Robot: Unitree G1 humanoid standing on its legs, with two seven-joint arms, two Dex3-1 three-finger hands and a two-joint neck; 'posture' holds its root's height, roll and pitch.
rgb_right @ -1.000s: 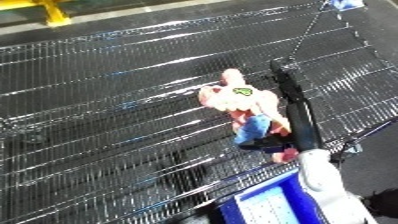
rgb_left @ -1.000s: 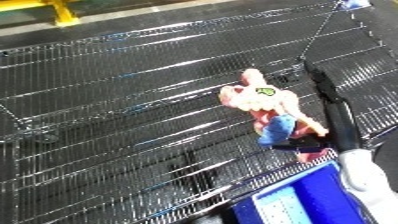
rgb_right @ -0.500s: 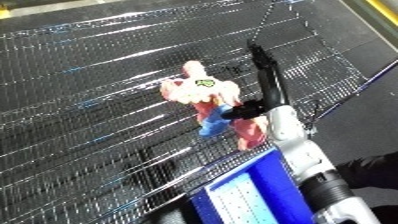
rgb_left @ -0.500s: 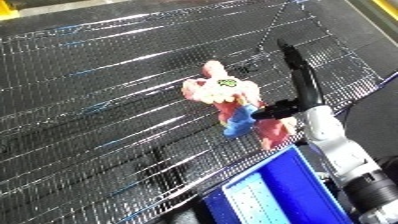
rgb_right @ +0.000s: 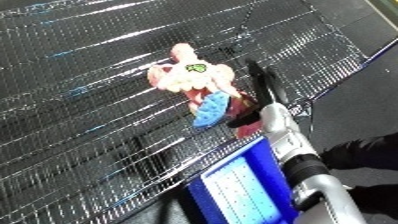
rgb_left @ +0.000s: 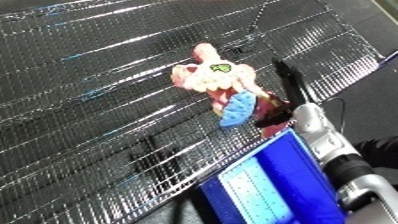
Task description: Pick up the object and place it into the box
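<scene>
**Right hand beside the pink toy on the mesh surface**

A dark wire-mesh tabletop [rgb_left: 107, 100] fills most of the frame, running from the upper left down toward the lower centre, with its edge crossing diagonally at the right. Bright streaks of reflected light run across the wires.

At the lower centre to lower right sits the blue bin [rgb_left: 275, 185], its rim just below the tabletop's edge and its pale inner floor showing.

The right forearm [rgb_left: 333, 150], white and silver, comes in from the lower right corner and rises diagonally toward the middle of the frame, passing along the bin's right side. Its wrist lies over the edge of the tabletop.

The pink toy figure [rgb_right: 191, 80] lies on the mesh in the upper centre, head toward the upper left, with a small green mark on its chest and a blue part at its lower end, pointing toward the bin.

The right hand [rgb_left: 286, 90] is at the toy's right side. Its black fingers [rgb_right: 259, 80] stretch out straight toward the top of the frame, together, alongside the toy's body, and the thumb angles down-left toward the toy's lower end. Whether hand and toy actually touch cannot be told. The fingers are not curled round it.
</scene>
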